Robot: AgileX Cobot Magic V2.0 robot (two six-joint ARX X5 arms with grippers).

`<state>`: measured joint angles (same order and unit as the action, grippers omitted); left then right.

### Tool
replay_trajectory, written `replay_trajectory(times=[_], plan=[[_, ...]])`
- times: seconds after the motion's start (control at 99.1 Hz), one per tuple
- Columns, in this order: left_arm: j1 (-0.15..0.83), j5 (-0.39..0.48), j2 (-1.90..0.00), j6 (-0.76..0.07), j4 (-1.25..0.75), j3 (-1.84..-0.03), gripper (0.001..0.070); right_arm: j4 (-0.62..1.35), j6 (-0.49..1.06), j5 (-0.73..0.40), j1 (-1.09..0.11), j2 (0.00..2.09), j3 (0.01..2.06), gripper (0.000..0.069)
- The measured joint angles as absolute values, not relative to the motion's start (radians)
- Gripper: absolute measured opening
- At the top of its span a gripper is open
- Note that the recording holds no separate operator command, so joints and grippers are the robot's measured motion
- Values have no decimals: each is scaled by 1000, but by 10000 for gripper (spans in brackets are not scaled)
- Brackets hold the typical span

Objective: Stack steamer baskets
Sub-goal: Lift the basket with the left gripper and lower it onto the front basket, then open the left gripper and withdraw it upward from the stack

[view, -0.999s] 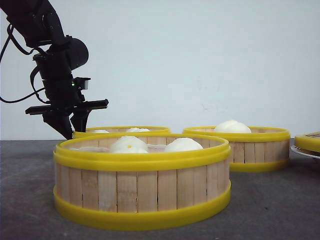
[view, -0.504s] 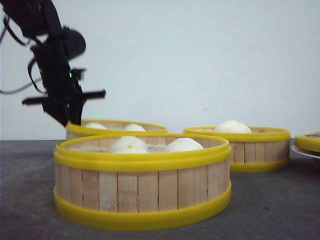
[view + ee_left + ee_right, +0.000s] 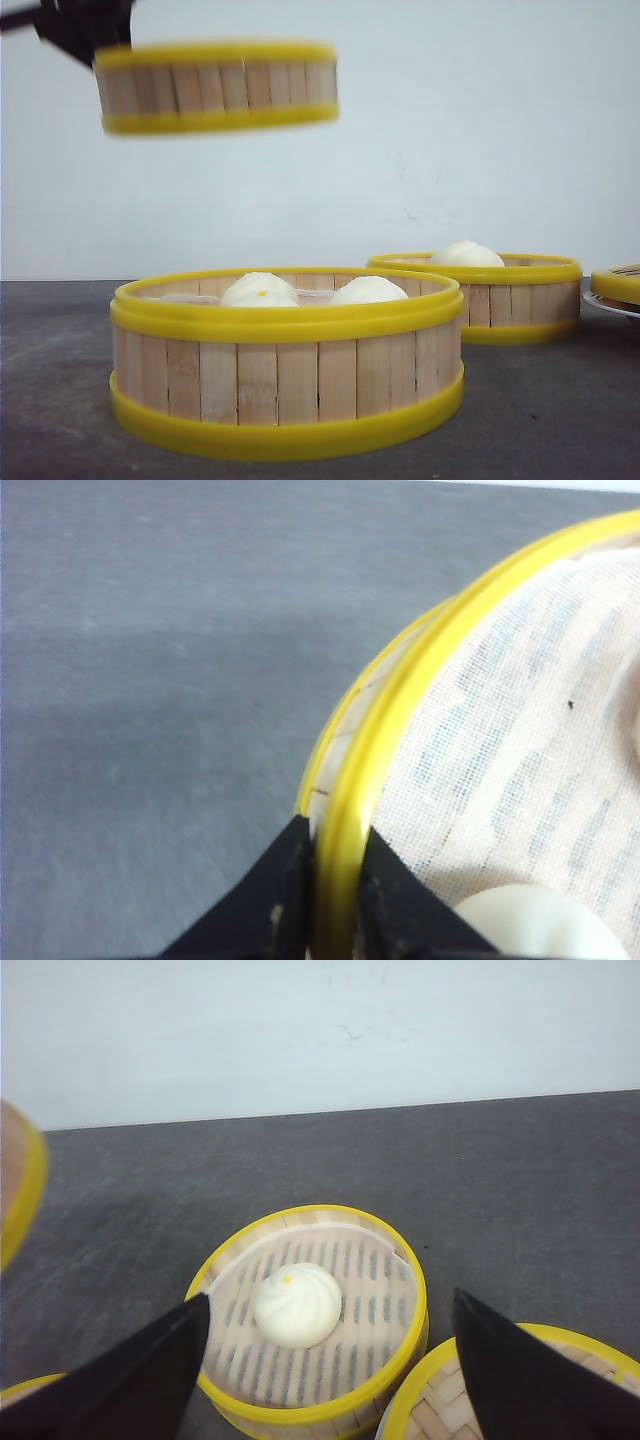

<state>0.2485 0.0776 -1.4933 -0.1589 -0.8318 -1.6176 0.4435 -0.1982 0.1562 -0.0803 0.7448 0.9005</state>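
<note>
One steamer basket [image 3: 218, 87] hangs high in the air at the upper left, blurred by motion. My left gripper [image 3: 80, 35] is shut on its rim [image 3: 345, 820], one finger inside and one outside the yellow band. A bun [image 3: 535, 925] and a cloth liner show inside it. A second steamer basket [image 3: 286, 360] with buns stands on the table at the front. A third steamer basket [image 3: 480, 292] [image 3: 310, 1310] holds one bun [image 3: 297, 1304] at the right. My right gripper [image 3: 330, 1360] hovers open above that third basket and is out of the front view.
A yellow-rimmed woven piece [image 3: 618, 283] [image 3: 500, 1400] lies on a white plate [image 3: 606, 303] at the right edge. The table is dark grey, with a white wall behind it.
My left gripper has lifted the back-left basket from the table straight up, from behind the front basket to near the top of the front view.
</note>
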Motion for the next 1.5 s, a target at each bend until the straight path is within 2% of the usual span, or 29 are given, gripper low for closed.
replay_trajectory(times=[0.293,0.656,1.15,1.503], plan=[[365,89,-1463,-131,-946,-1600,28,437,-198,156,-80,745,900,479],[477,84,-1463,-135,-925,-1468,28,437,-198,156,-81,745,900,479],[516,66,-1463,-170,-698,-1162,28,430,-197,155,-96,745,900,479],[515,59,-1463,-176,-650,-1139,28,430,-197,155,-98,745,900,479]])
